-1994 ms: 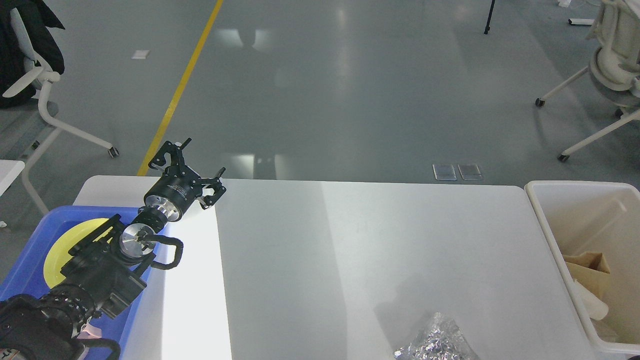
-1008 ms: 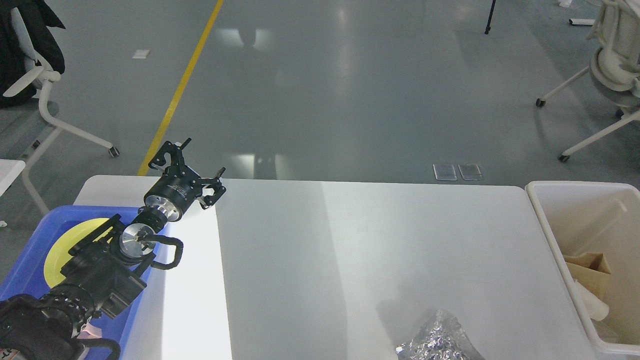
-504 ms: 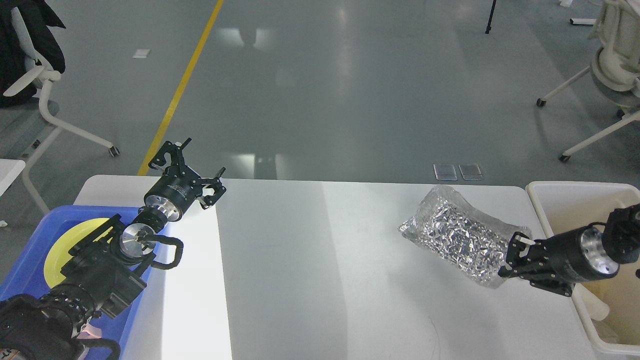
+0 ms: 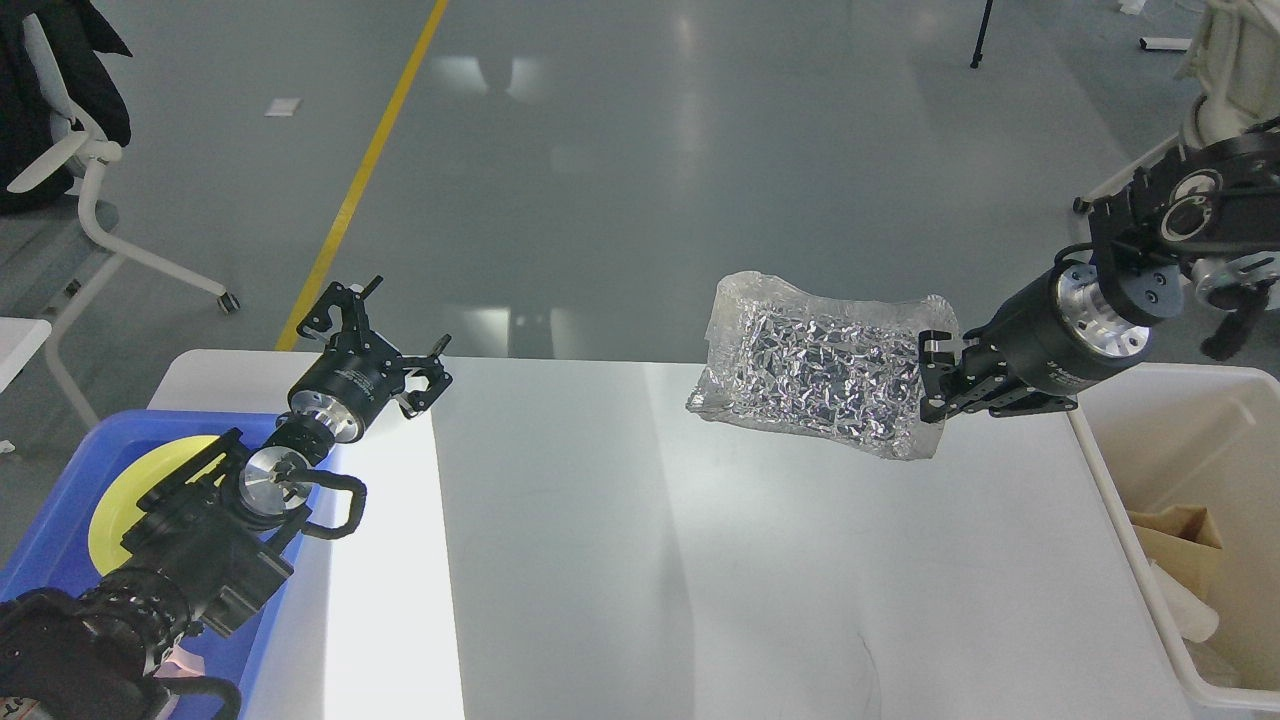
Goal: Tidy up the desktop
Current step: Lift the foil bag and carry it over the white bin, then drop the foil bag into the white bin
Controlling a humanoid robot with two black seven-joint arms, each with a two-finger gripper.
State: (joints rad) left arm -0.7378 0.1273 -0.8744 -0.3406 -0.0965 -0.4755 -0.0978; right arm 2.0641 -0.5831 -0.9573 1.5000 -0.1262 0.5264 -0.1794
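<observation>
Desktop point(image 4: 640, 560): foil bag point(image 4: 815, 375) now higher, leftward

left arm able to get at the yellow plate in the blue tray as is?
Probably yes. The left gripper is open and empty above the desktop, just beyond the blue tray. The yellow plate lies uncovered under the arm itself, so it would have to pull back.
</observation>
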